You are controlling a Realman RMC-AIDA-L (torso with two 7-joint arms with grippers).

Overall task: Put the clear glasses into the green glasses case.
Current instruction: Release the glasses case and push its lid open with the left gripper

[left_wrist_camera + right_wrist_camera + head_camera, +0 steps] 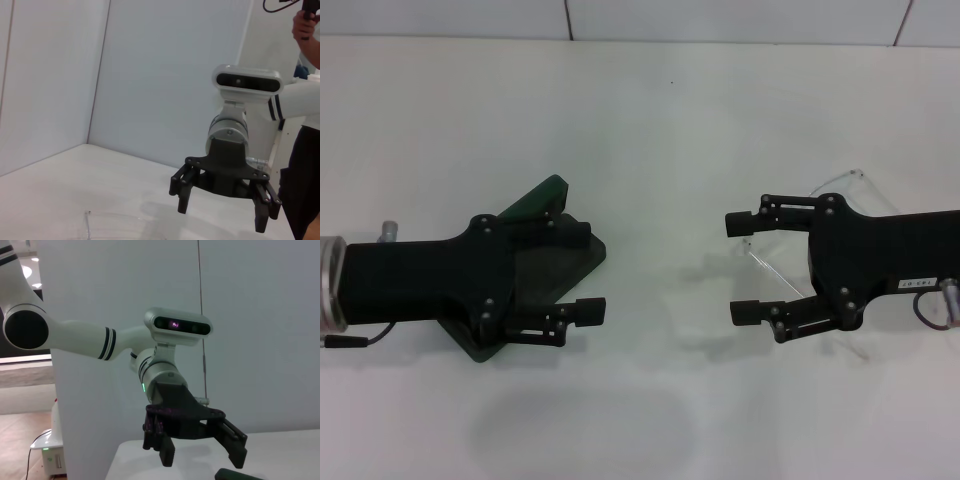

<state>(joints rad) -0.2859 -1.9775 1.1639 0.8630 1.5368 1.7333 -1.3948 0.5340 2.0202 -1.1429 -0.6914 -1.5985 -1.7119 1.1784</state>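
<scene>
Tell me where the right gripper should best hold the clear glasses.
Probably the front frame, from above. The glasses lie flat on the table under the open right gripper, largely hidden by it. Their thin arms look too slim to pinch. The left gripper hovers over the case.

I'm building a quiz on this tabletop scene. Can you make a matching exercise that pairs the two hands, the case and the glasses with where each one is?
Things:
1. left hand
2. right hand
3. green glasses case
4. clear glasses

Places or states:
A. see-through frame mostly hidden beneath the arm on the right
B. open, hovering over the dark green box
C. open, reaching in from the right above the transparent frame
D. lid raised, lying under the arm on the left

Pairs: 1-B, 2-C, 3-D, 4-A
</scene>
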